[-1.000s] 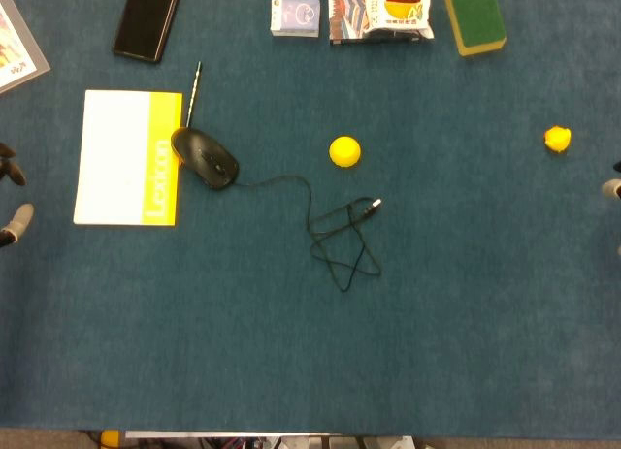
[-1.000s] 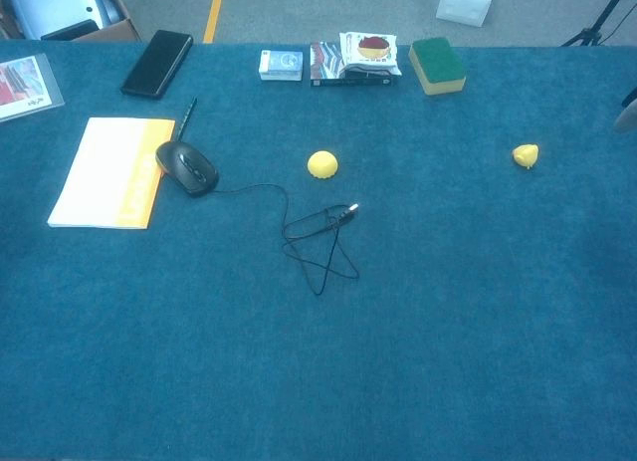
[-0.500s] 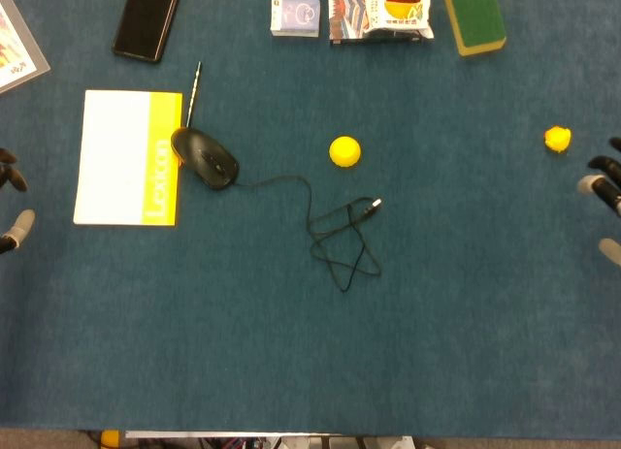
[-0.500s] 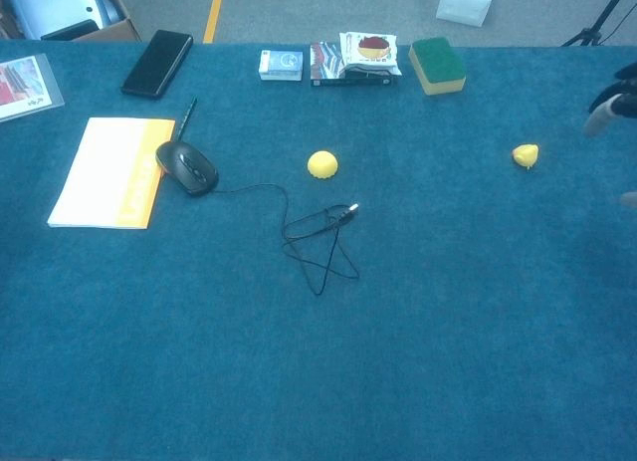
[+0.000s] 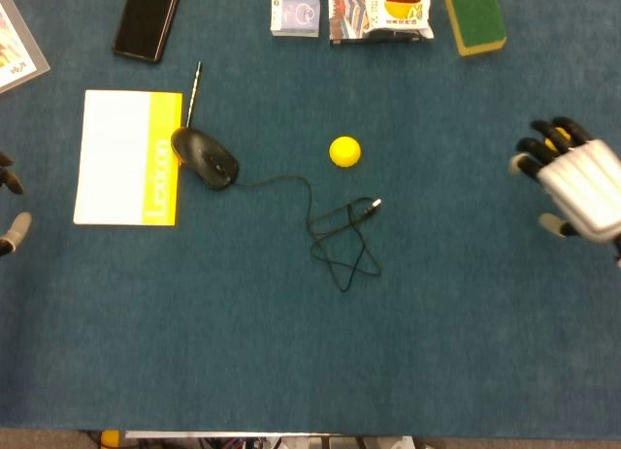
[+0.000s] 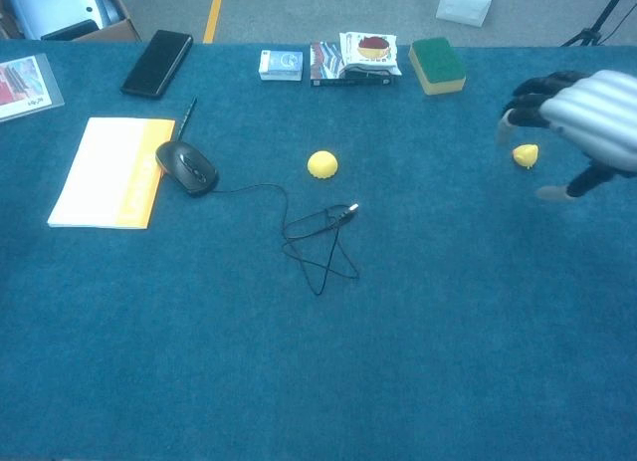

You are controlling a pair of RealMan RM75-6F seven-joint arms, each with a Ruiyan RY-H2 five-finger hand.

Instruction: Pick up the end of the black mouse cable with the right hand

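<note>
While the right robot hand (image 5: 572, 185) hangs over the right side of the blue tabletop (image 5: 466, 352), its fingers (image 6: 532, 91) are spread and slightly curled, holding nothing and touching nothing. It sits well apart from the cable (image 5: 340, 231), far to the right of it. Of the left robot hand (image 5: 10, 202) only three fingertips show at the left edge of the head view, one apart from the other two, well left of the cable; whether it holds anything I cannot tell.

One black mouse (image 5: 205, 157) lies left of the cable's coil, its rear end overlapping one yellow-and-white notepad (image 5: 126, 156). The cable runs right from the mouse and ends in a loose tangle of loops; its plug end (image 5: 375, 206) lies at the upper right of the tangle, flat on the tabletop, untouched.

One yellow ball (image 5: 344, 150) rests just above the tangle. One small yellow lump (image 6: 525, 155) lies far right of the cable, under the right robot hand's fingers. One pen (image 5: 194, 88) lies above the mouse. Along the far edge, above the cable, sit one black phone (image 5: 147, 19), one small box (image 5: 295, 16), one snack packet (image 5: 380, 11) and one green sponge (image 5: 473, 16).
</note>
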